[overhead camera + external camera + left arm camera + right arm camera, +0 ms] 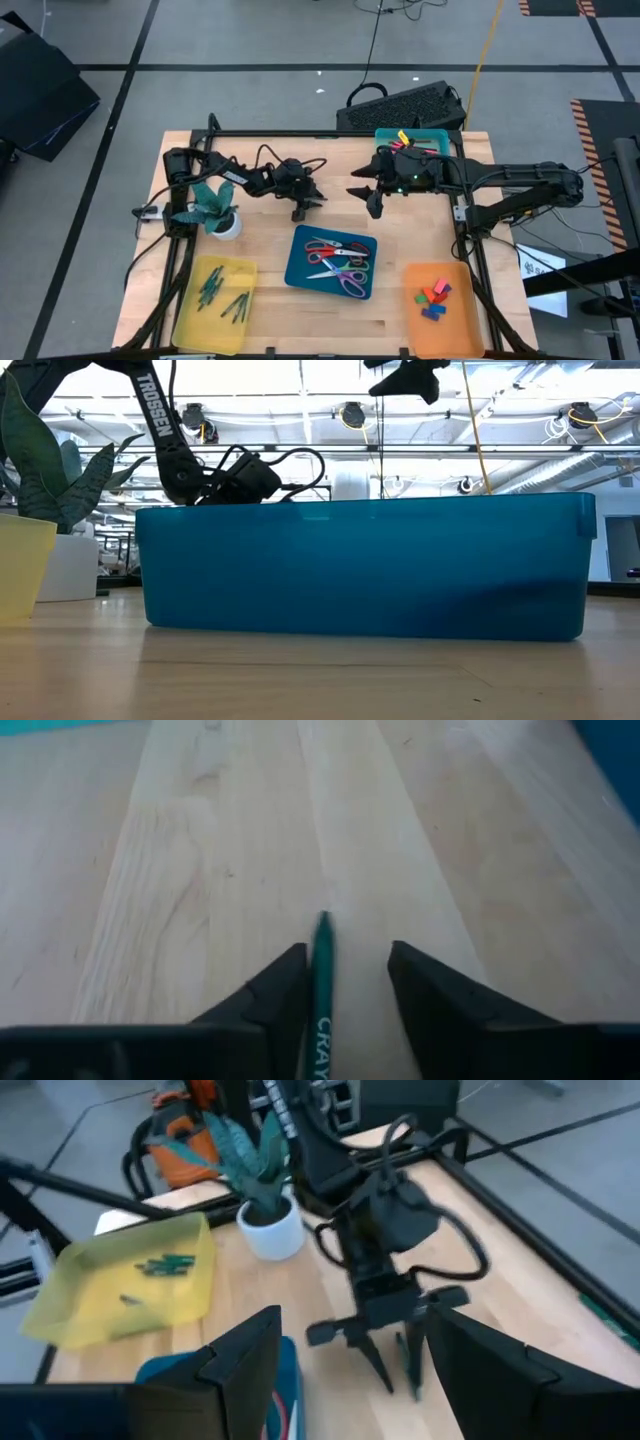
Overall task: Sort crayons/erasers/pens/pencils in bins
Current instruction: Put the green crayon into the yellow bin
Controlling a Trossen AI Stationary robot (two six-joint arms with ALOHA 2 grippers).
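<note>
Green and waxy, a thin crayon [322, 982] lies on the pale wooden desk [180, 870] between the parted fingers of the left end effector [345, 982], not yet gripped. It should be pinched squarely at mid-length, then carried to the yellow bin [215, 305]. Well apart, the right end effector [372, 190] hangs open, empty.

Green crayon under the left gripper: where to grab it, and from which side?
Grip mid-shaft, coming in at a slant. The green crayon is a thin stick lying flat on the table, already lined up between the left gripper's open fingers, so closing across its narrow width looks best.
</note>
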